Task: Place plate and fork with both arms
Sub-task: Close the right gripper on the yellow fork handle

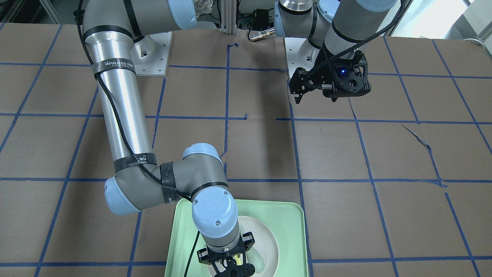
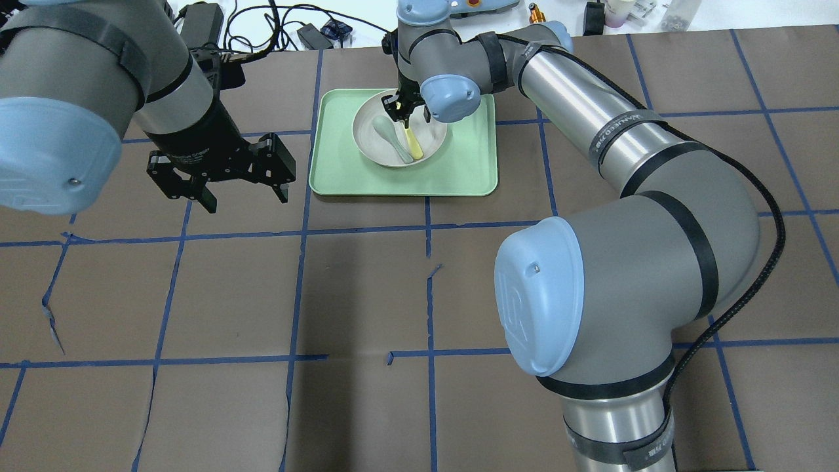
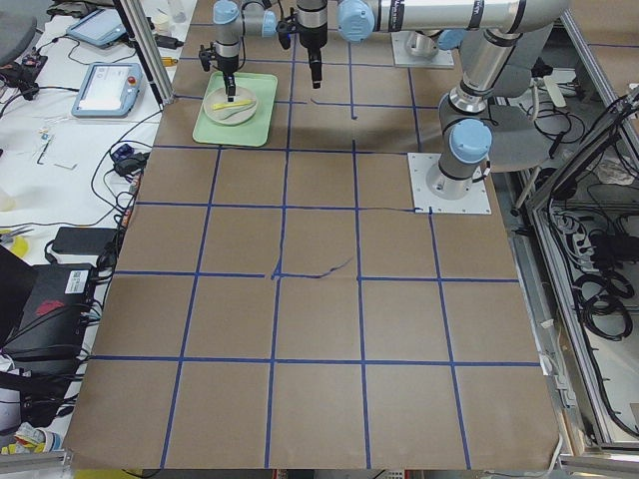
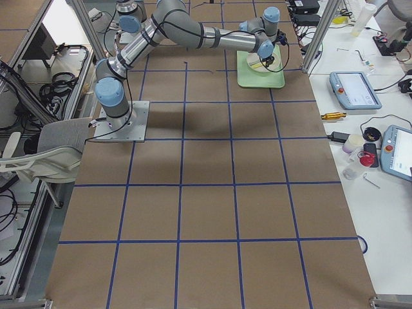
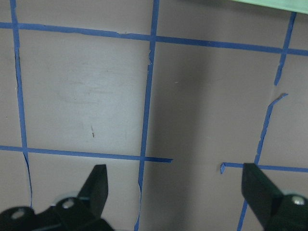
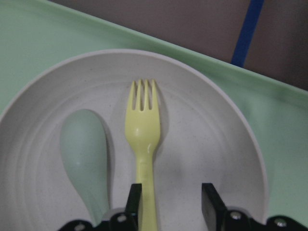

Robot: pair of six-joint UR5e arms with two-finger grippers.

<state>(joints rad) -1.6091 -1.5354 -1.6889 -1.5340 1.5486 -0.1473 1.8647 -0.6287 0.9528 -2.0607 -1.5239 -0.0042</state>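
The off-white plate (image 2: pixel 370 141) sits on the mint-green tray (image 2: pixel 472 170) at the far side of the table. The yellow fork (image 2: pixel 413 141) and a pale green spoon (image 2: pixel 387 131) lie in it side by side. My right gripper (image 2: pixel 403 118) hangs low over the plate, open. In the right wrist view the fork (image 6: pixel 142 130) points away and its handle runs between the fingers (image 6: pixel 134 197), close to the left one, with a gap to the other. My left gripper (image 2: pixel 246 201) is open and empty, above bare table left of the tray.
The brown table is marked with blue tape lines (image 5: pixel 149 96). The tray's edge (image 5: pixel 269 4) shows at the top of the left wrist view. The right arm's elbow (image 1: pixel 127 192) reaches across the table towards the tray (image 1: pixel 284 219).
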